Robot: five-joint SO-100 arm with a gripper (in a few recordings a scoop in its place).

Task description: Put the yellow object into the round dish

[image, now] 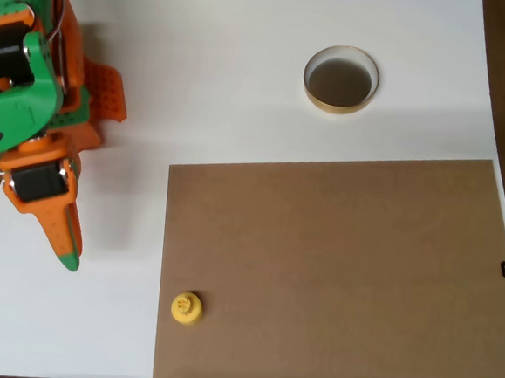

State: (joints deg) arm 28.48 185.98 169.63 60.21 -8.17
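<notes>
Overhead view, read from left to right. At the far left my gripper [66,243] hangs over the white surface [227,73], its orange fingers ending in a green tip that points down the picture. The fingers look pressed together with nothing between them, though from straight above I cannot be sure that no slit remains.

Just right of the tip, and lower in the picture, the yellow object [186,308] stands upright, knob up, at the left edge of the brown board [333,274]. It sits on the board, very near where the board meets the white surface.

Further right and well up the picture, the round dish [341,79] rests on the white surface, apart from the board, its dark inside bare.

Risks, as I judge them:
- The object is small and rounded. If the fingers close off centre, it may squirt sideways or tip over.
- It stands at the board's edge. A nudge during my approach could push it off that edge and leave it tilted.
- The fingers must open before I descend, or the tip will simply knock it away.
- The dish is shallow and light-looking. A release too high or near the rim could let the object bounce out or shift the dish.
</notes>
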